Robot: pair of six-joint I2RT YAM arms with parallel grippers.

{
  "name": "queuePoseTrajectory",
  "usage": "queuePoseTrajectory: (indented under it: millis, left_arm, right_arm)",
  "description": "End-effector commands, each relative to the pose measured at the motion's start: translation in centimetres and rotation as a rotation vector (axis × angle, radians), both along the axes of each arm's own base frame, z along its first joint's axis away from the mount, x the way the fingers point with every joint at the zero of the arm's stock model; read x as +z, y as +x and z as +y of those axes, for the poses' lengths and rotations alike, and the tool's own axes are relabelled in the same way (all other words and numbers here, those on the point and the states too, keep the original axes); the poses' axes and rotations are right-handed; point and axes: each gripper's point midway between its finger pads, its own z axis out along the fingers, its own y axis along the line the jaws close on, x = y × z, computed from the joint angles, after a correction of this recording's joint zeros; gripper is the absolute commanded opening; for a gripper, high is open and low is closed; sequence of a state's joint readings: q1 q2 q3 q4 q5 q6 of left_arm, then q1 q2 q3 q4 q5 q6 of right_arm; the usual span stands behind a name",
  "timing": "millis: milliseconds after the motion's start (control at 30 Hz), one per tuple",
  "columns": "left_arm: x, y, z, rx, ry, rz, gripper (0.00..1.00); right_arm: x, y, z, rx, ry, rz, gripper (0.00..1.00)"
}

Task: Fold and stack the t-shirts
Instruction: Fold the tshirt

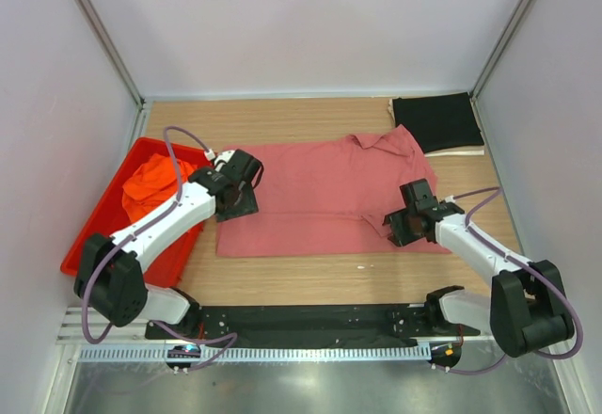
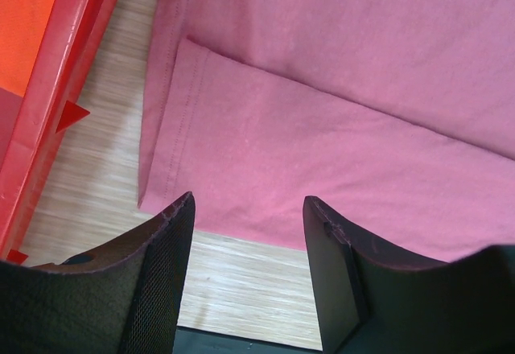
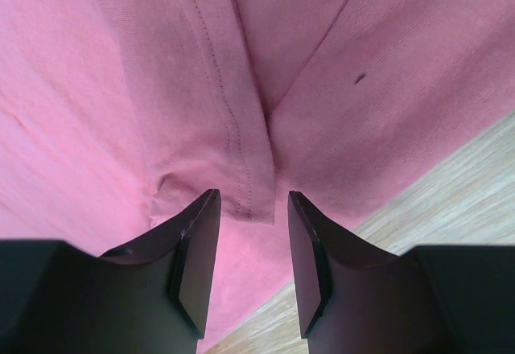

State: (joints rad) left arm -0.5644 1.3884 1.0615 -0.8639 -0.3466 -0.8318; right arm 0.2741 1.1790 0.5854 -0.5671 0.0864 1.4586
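Observation:
The dusty rose-red t-shirt point(image 1: 320, 193) lies spread on the wooden table, partly folded lengthwise. My left gripper point(image 1: 237, 198) hovers open over its left end; in the left wrist view the shirt's folded hem point(image 2: 322, 145) lies just beyond the spread fingers point(image 2: 165, 249). My right gripper point(image 1: 403, 226) is open over the shirt's right front part, with a stitched sleeve hem point(image 3: 241, 153) between its fingertips point(image 3: 197, 233). The orange t-shirt point(image 1: 150, 181) is bunched in the red tray. The black t-shirt point(image 1: 435, 120) lies folded at the back right.
The red plastic tray point(image 1: 99, 235) stands at the left, its wall also in the left wrist view point(image 2: 56, 104). White walls and metal posts enclose the table. A black rail point(image 1: 301, 322) runs along the near edge.

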Motion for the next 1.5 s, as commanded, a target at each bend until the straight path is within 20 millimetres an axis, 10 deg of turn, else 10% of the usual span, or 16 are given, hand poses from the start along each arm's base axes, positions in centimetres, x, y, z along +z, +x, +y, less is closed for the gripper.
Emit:
queuePoseTrajectory:
  millis: [0,633,867,1467]
  left_arm:
    - [-0.2,0.5,-0.1,-0.002,-0.003,-0.013,0.57]
    - [-0.7,0.6,-0.1,0.000,0.009,-0.003,0.56]
    - [-0.6,0.6,0.2,0.003,0.020,-0.007,0.56]
    - [-1.3,1.2,-1.2,-0.016,-0.015,0.019,0.56]
  right_arm:
    - [0.2,1.2,0.2,-0.020,0.001,-0.039,0.45]
    - [-0.8,1.5,0.5,-0.024,-0.009,-0.022,0.40]
    - [-0.3,2.2,0.3,-0.020,-0.025,-0.053,0.09]
    - [3.2,10.4,1.3,0.311,-0.238,-0.280,0.01]
